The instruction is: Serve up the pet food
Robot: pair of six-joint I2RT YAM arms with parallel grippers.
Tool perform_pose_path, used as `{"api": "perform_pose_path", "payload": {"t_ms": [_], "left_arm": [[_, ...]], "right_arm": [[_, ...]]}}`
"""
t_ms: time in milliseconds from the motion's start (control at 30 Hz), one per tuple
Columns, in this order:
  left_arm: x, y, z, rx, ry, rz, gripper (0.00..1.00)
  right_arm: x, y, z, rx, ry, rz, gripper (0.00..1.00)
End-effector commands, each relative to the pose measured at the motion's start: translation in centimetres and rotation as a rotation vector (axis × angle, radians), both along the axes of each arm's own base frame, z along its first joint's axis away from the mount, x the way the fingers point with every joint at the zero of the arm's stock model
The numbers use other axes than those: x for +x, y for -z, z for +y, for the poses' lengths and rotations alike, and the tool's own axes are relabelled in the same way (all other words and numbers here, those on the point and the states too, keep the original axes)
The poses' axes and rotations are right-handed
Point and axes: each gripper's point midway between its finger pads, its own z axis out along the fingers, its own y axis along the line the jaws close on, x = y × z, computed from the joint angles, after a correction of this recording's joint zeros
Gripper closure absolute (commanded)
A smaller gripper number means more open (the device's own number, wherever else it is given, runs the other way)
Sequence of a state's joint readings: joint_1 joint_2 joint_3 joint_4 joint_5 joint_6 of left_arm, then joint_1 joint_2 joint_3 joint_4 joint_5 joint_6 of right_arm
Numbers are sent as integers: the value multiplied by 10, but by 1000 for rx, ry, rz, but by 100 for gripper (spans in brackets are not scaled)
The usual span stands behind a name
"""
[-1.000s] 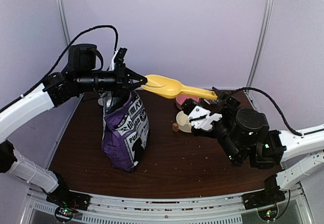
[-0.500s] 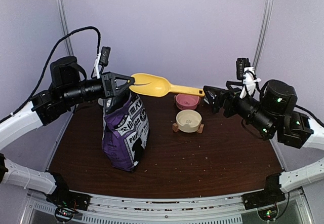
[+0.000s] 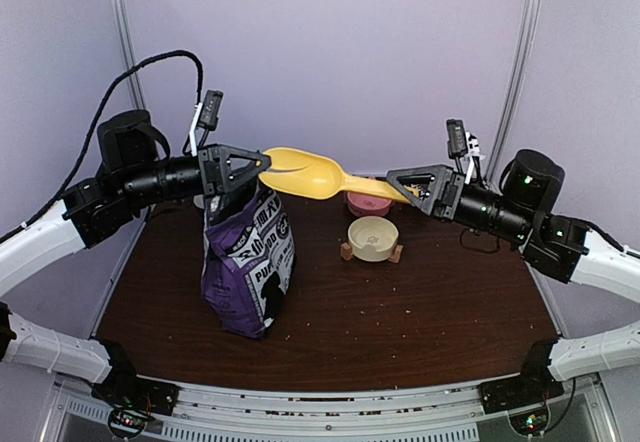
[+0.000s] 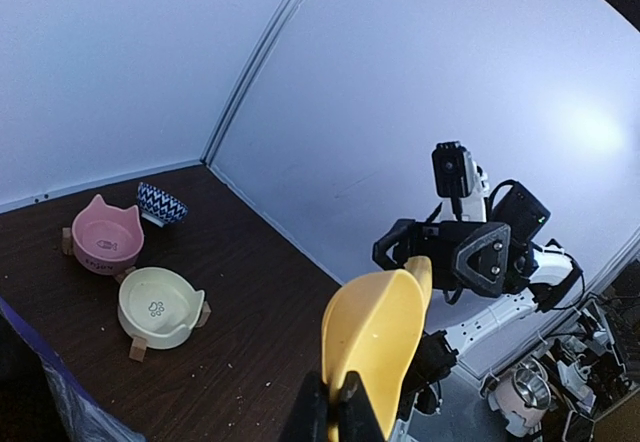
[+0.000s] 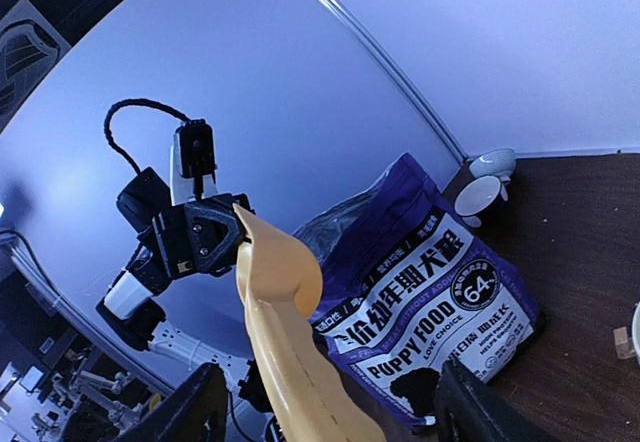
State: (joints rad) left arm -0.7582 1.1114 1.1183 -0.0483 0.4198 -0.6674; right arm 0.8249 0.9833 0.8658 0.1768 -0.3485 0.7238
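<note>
Since the earlier view, the right gripper (image 3: 405, 188) has been swung up to the long yellow plastic scoop (image 3: 312, 174). At left, the left gripper (image 3: 260, 161) is clamped on the scoop's bowl rim, above the upright purple pet food bag (image 3: 248, 257). At right, the jaws are spread astride the handle — a handover is judged under way — and a square closure is called for next.

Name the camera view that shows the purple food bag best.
Top external: almost the whole purple bag stands in view, down to its base. Right wrist shows its printed front close, one corner hidden behind the yellow scoop. Left wrist catches only a purple edge.
</note>
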Motion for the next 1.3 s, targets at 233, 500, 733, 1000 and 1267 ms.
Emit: {"api": "perform_pose_path", "payload": {"t_ms": [233, 500, 733, 1000, 1267], "left_arm": [[-11, -24, -4, -85, 80, -48, 100], [-12, -21, -8, -72, 102, -48, 100], [-11, -17, -13, -65, 121, -33, 100], [-4, -14, -10, -41, 75, -33, 96], [7, -10, 4, 43, -39, -49, 37]], "right_arm": [[-35, -14, 19, 69, -273, -1, 36], [-36, -14, 18, 52, -272, -11, 50], [-36, -16, 19, 64, -280, -17, 63], [-31, -10, 14, 53, -230, -12, 88], [-17, -5, -3, 37, -89, 8, 100]]}}
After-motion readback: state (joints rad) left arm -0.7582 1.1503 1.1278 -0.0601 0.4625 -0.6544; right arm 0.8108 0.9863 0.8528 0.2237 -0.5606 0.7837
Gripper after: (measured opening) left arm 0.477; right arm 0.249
